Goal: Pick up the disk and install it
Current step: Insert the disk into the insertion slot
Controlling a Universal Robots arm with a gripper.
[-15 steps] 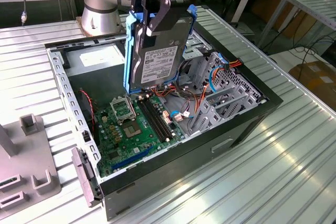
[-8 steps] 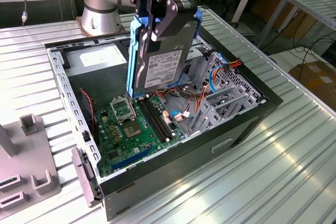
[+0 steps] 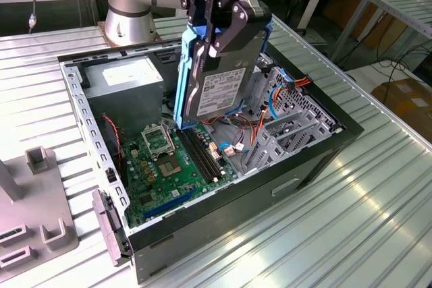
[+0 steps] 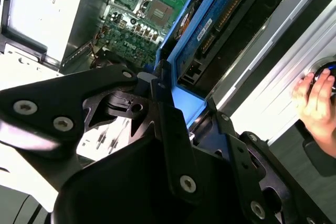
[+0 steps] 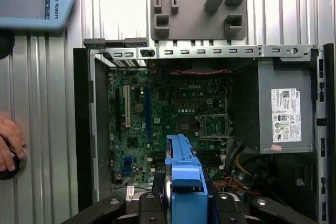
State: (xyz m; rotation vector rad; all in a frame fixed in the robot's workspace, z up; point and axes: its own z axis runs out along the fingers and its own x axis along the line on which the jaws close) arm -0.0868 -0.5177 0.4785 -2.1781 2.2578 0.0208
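Your gripper (image 3: 216,32) is clamped on the upper end of the disk (image 3: 219,89), which hangs on edge and tilted, its lower end over the motherboard (image 3: 162,166) inside the open computer case (image 3: 84,116). The pick is done and the install is not. To my eye, seating it calls for squaring the blue-framed disk to the drive cage (image 3: 297,116), further off on the exterior view's right, and keeping clear of the cables (image 3: 273,96) there.

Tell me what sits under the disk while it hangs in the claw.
The disk, clamped on edge in the claw, hangs over the open computer case. Below it lies the green motherboard. The patch straight beneath is covered by the disk itself.
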